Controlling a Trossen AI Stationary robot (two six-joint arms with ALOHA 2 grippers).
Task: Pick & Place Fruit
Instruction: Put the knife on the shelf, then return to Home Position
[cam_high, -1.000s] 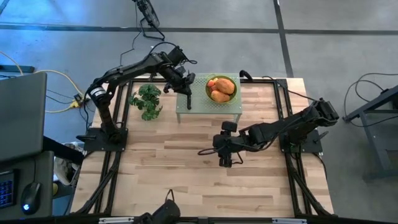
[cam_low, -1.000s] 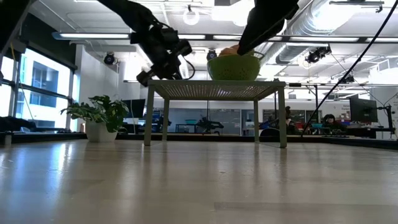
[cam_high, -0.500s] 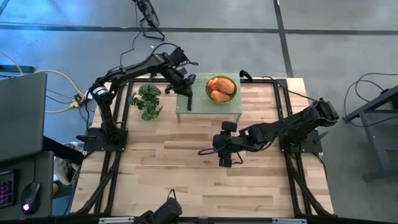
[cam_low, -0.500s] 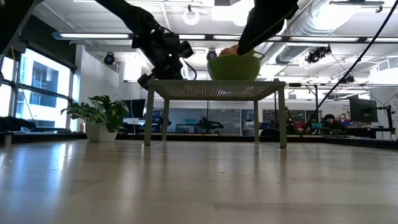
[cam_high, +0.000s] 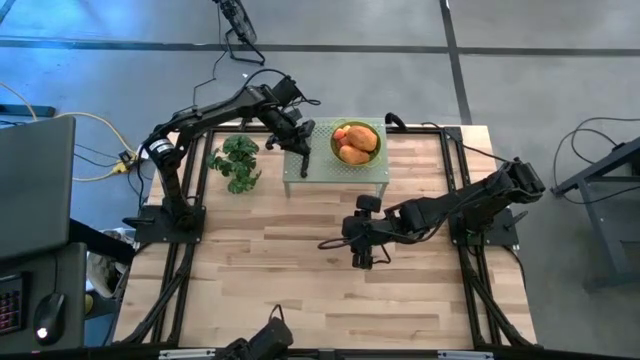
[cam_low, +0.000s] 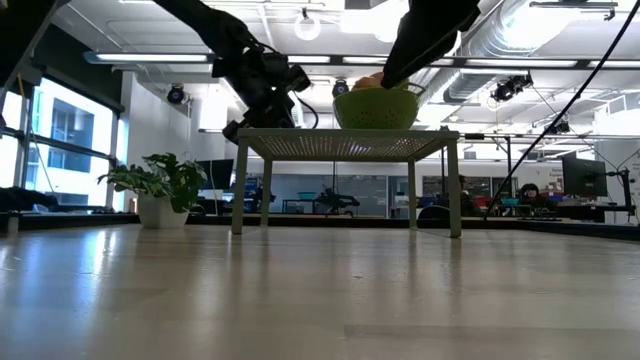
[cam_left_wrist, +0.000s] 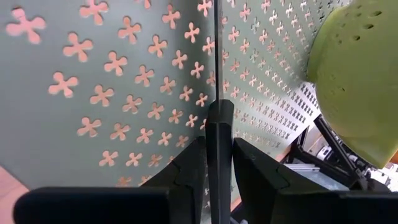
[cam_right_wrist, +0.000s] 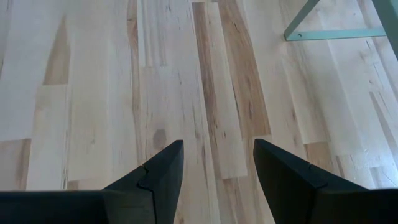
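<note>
Two orange oval fruits (cam_high: 357, 143) lie in a green bowl (cam_high: 343, 152) on a pale green perforated stand (cam_high: 330, 170) at the table's far edge. A smaller reddish fruit shows beside them. My left gripper (cam_high: 295, 145) is over the stand's left part, beside the bowl, and is shut on a black-handled knife (cam_high: 304, 163). In the left wrist view the knife's thin blade (cam_left_wrist: 216, 50) shows edge-on over the perforated top (cam_left_wrist: 93, 93), with the bowl (cam_left_wrist: 357, 68) close by. My right gripper (cam_high: 362, 255) hovers open over bare wood near the table's middle. My left gripper pinches the knife's black handle (cam_left_wrist: 219, 124) between its two fingers (cam_left_wrist: 189, 165), the handle lying along them. The blade runs on past the fingertips over the stand's top. Whether the blade touches the stand I cannot tell.
A small potted green plant (cam_high: 237, 162) stands left of the stand at the far left. The stand's legs (cam_low: 240, 185) lift its top well above the table. The right wrist view shows bare wood (cam_right_wrist: 186, 74) below the right gripper (cam_right_wrist: 217, 152) and a stand foot (cam_right_wrist: 329, 31).
My left gripper, still shut on the knife, has barely moved over the stand's left part. The right arm has kept still.
</note>
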